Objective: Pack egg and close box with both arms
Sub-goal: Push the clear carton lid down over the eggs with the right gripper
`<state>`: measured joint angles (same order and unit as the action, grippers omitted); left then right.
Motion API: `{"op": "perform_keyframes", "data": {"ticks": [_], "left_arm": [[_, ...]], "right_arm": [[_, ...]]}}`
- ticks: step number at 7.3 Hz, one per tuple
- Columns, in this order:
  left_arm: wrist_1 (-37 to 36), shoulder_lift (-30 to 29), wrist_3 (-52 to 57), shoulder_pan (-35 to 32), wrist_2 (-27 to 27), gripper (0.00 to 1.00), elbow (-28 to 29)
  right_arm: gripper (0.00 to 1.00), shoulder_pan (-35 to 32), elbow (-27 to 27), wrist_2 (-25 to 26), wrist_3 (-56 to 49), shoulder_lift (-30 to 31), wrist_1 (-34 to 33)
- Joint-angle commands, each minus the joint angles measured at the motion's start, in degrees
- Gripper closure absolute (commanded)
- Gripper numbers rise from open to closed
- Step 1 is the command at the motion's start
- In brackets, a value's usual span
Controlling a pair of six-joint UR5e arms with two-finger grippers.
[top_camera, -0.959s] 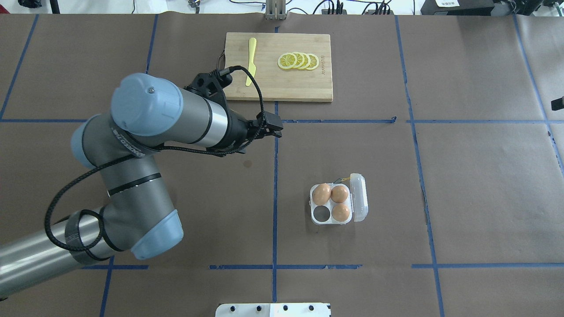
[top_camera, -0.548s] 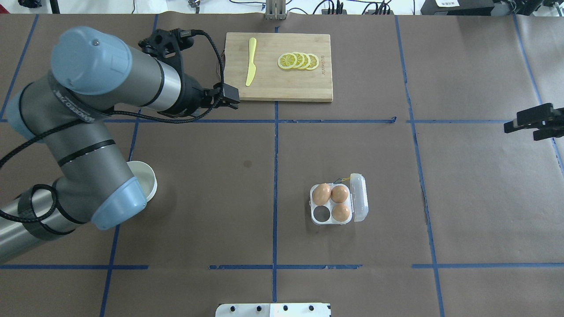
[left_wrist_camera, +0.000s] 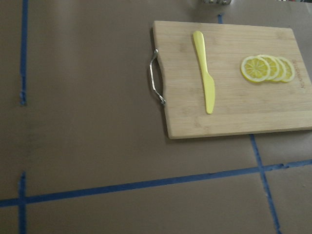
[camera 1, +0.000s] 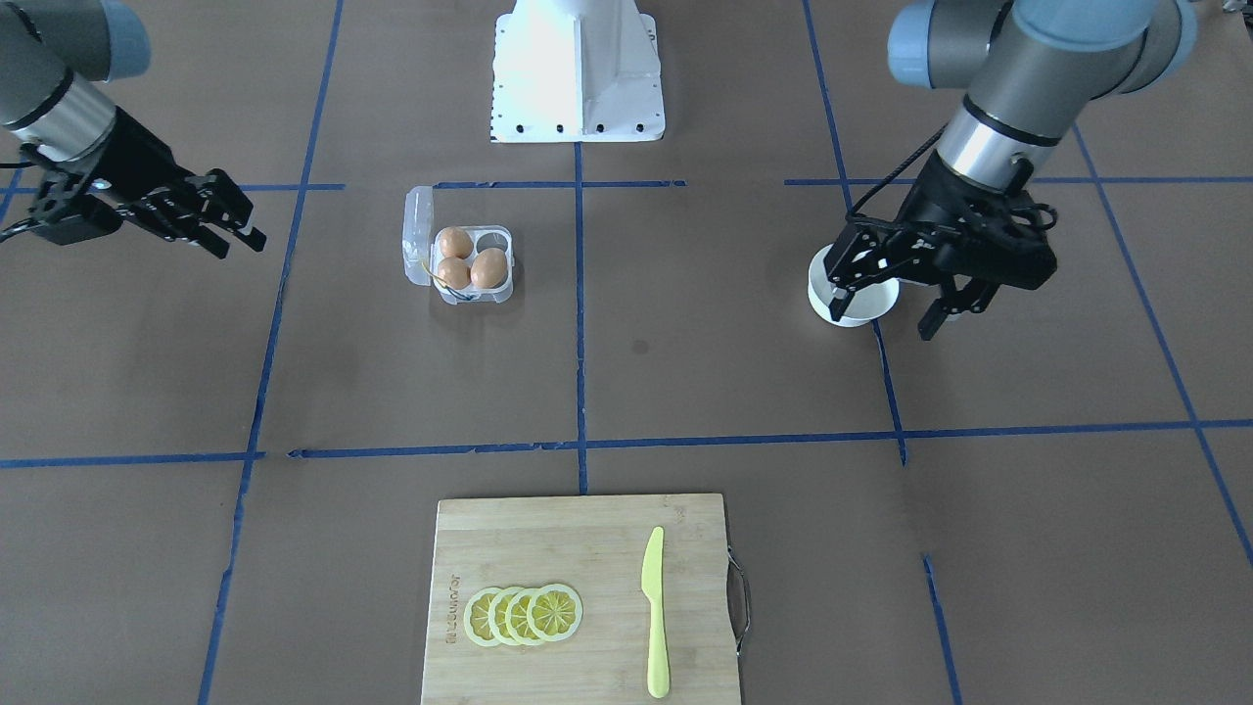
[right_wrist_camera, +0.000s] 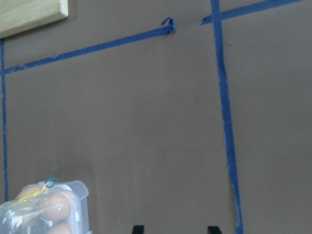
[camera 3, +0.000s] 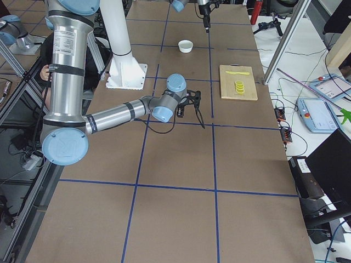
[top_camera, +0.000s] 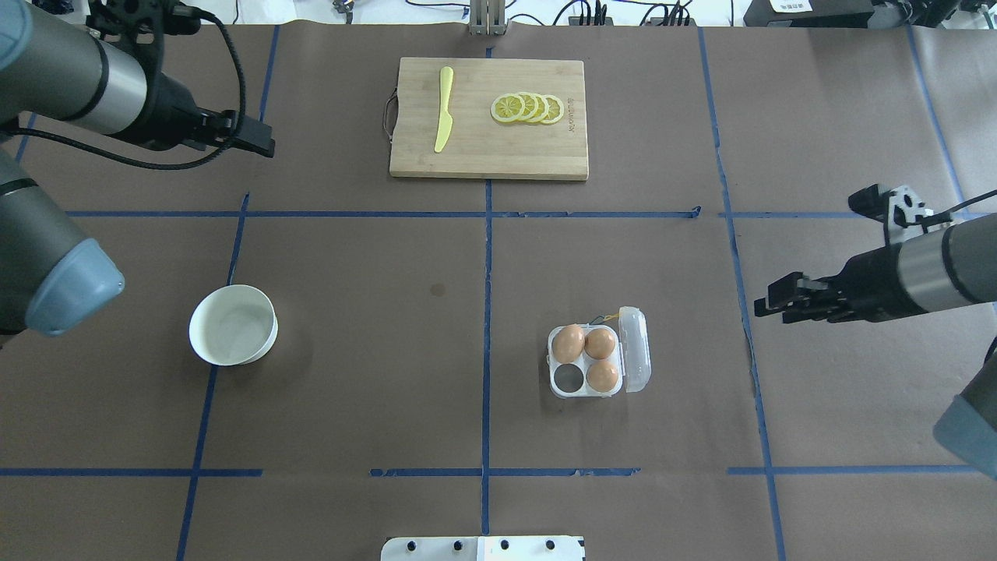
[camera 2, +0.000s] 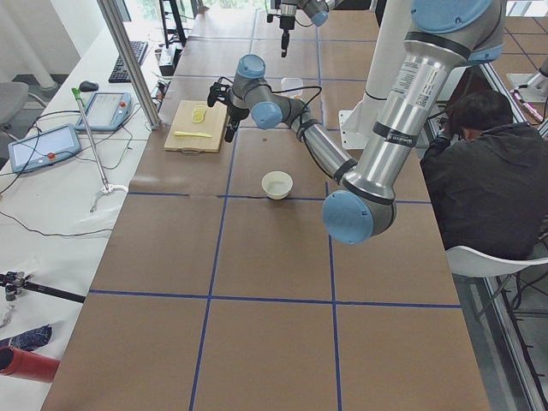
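The clear box (top_camera: 632,351) stands open right of centre, its lid folded out to the right. Three orange-brown eggs (top_camera: 586,343) fill three cups; the near-left cup is empty. The box also shows in the front view (camera 1: 419,230) and at the bottom left of the right wrist view (right_wrist_camera: 80,204). My right gripper (top_camera: 765,305) is open and empty, right of the box and apart from it; its fingertips (right_wrist_camera: 138,228) show wide apart. My left gripper (top_camera: 263,142) hangs at the far left in the top view, open and empty in the front view (camera 1: 951,311).
A round white bowl (top_camera: 234,325) sits at the left, empty. A wooden cutting board (top_camera: 489,156) at the far middle carries a yellow knife (top_camera: 443,109) and lemon slices (top_camera: 527,107). The white base block (top_camera: 483,548) is at the near edge.
My left arm has swung from the table's middle out to the far left, uncovering the white bowl. My right arm has come in from the right edge toward the box.
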<state>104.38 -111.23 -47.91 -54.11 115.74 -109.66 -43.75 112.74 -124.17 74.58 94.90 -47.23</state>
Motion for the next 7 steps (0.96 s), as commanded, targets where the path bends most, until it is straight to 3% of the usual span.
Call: {"op": "perform_keyframes", "data": {"ticks": [1, 4, 6, 7], "left_arm": [[0.03, 1.89, 3.35, -2.66, 0.37, 0.0, -1.17], [0.03, 2.07, 4.13, -3.72, 0.28, 0.0, -1.26], [0.03, 2.15, 4.14, -3.72, 0.28, 0.0, -1.09], [0.21, 3.11, 4.14, -3.72, 0.37, 0.0, -1.0]], "right_arm": [[1.0, 6.99, 0.2, 4.46, 1.97, -3.22, -0.05], [1.0, 11.73, -1.03, 7.08, 3.37, -9.8, -2.06], [1.0, 14.91, -1.21, 9.91, 4.96, -18.65, -10.38], [1.0, 15.44, -2.6, 10.09, 5.92, -25.92, -15.64]]}}
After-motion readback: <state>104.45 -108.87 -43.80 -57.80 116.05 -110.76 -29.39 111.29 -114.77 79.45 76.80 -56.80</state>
